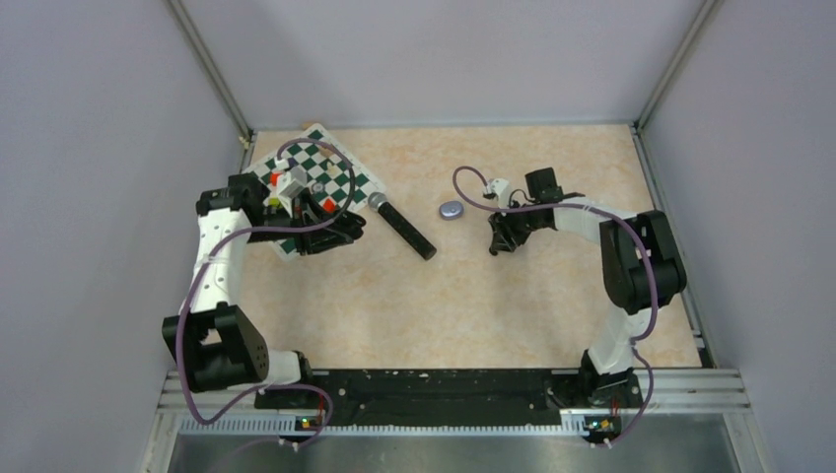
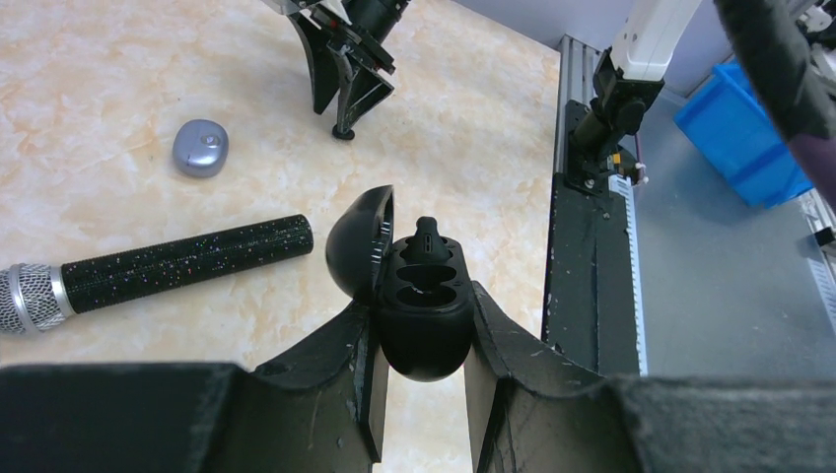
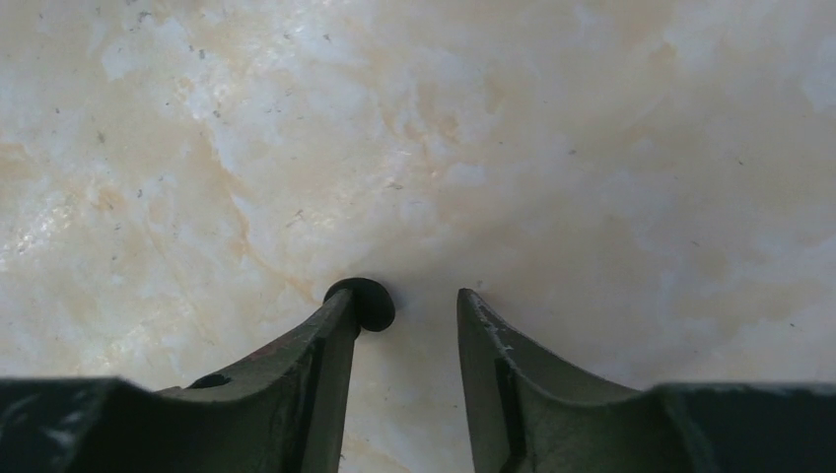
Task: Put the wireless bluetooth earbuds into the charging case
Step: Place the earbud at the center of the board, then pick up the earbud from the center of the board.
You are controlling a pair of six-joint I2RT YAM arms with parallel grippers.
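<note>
1. I see my left gripper closed on the black oval plastic charging case, one finger on each side of its body.
2. The lid of this case stands open. One glossy black earbud sits in the far slot (the near slot looks empty).
3. My right gripper is low over the beige marble-pattern table, its jaws apart and holding nothing.
4. A second small glossy black earbud lies on the table and touches the tip of the finger on the left side of the right wrist view.
5. The long black microphone with silver head lies near the case, and a closed pale purple oval case lies behind it.
</note>
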